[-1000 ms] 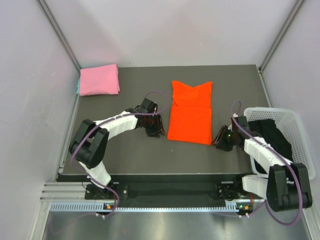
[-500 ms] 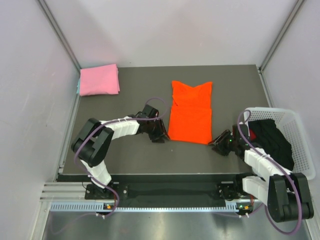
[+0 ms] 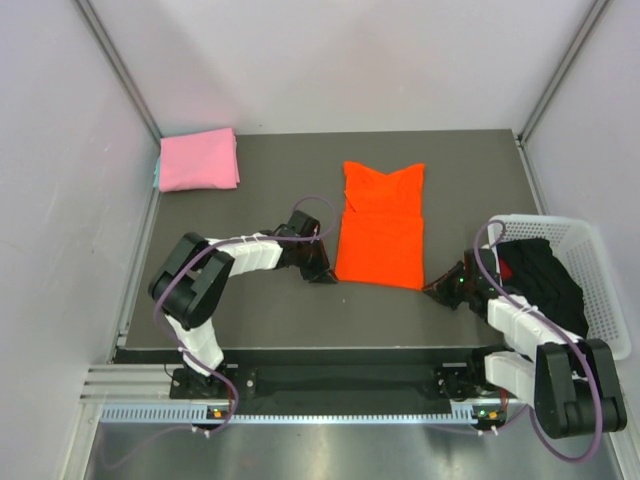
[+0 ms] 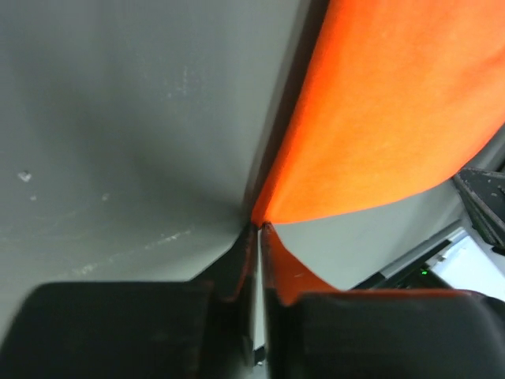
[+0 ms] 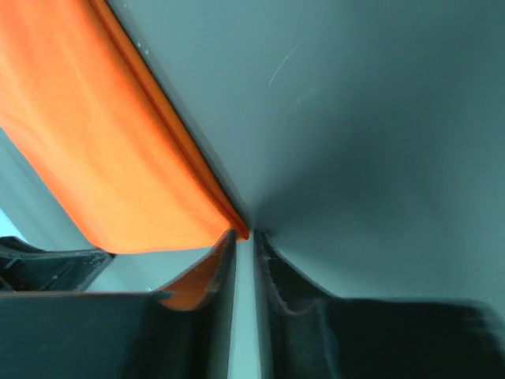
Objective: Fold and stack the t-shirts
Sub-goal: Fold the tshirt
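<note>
**Edges and open room.** The pink t-shirt [image 3: 198, 160], folded into a flat rectangle, is lying at the far left corner of the table [image 3: 250, 310], with its left side lying along the table's left edge. Bare tabletop is being shown between it and the left gripper [image 3: 322, 272], which is being held low near the table's middle. Its fingers [image 4: 229, 276] are being pressed to a thin slit on the near left corner of the orange-red t-shirt [image 3: 380, 235]. This shirt, folded into a long strip, is lying flat at the table's centre, running from near to far, with its notched end toward the far edge. Open tabletop is being shown along both long sides and beyond the far end. The near right corner is being pinched likewise by the right gripper [image 3: 437, 290], whose fingers [image 5: 284, 284] are closed on the cloth. At the table's right edge, toward the near corner, dark cloth [image 3: 545, 275] is being held in a white lattice basket [image 3: 612, 300].

**Surface and room.** The tabletop is being seen as dark grey, matte and faintly scuffed. It is being enclosed by pale walls [image 3: 350, 60] on the left, far and right sides.
</note>
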{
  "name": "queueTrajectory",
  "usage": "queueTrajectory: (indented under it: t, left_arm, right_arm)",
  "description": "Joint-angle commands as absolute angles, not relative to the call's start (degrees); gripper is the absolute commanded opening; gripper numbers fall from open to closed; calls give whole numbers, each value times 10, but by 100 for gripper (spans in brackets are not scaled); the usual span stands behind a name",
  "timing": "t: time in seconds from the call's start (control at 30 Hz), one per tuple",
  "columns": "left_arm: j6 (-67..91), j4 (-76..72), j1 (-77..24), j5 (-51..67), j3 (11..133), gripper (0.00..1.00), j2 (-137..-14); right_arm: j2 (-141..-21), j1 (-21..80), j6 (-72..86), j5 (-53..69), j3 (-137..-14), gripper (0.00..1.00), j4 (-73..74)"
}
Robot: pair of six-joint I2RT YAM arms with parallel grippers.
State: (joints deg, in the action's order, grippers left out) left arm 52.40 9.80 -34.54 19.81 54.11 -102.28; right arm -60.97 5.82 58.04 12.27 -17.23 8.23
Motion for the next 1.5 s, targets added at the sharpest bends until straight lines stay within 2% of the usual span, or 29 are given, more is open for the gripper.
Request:
queueTrajectory:
  t: [0.0, 0.03, 0.2, 0.5, 0.6, 0.67, 0.7, 0.83, 1.0, 1.3, 1.47]
  left_arm:
    - [510, 98, -347, 171, 552, 5, -1032]
    - [508, 101, -347, 170, 553, 1, -1031]
    - [502, 115, -353, 157, 560, 0, -1003]
    - [505, 163, -396, 106, 561, 0, -944]
    - [506, 163, -396, 102, 552, 0, -952]
    - [505, 163, -397, 102, 555, 0, -958]
    - [504, 163, -397, 103, 555, 0, -961]
    - [502, 184, -396, 86, 569, 11, -974]
    - [501, 186, -396, 80, 577, 19, -990]
    - [497, 160, -396, 80, 572, 38, -988]
    - [502, 132, -396, 98, 567, 44, -994]
  right_arm:
    - [-620, 52, 559, 86, -158, 6, 81]
    - [-621, 53, 556, 85, -157, 0, 79]
    - [-598, 53, 520, 78, -165, 0, 103]
    - [-459, 53, 475, 52, -194, 1, 230]
    - [-451, 53, 494, 76, -187, 21, 224]
    - [-456, 54, 503, 80, -185, 24, 214]
    - [-464, 54, 503, 79, -185, 30, 210]
    - [-488, 54, 518, 76, -189, 36, 193]
    - [-517, 57, 536, 70, -190, 39, 169]
    - [-569, 64, 567, 78, -177, 41, 108]
    - [-595, 71, 573, 73, -180, 41, 96]
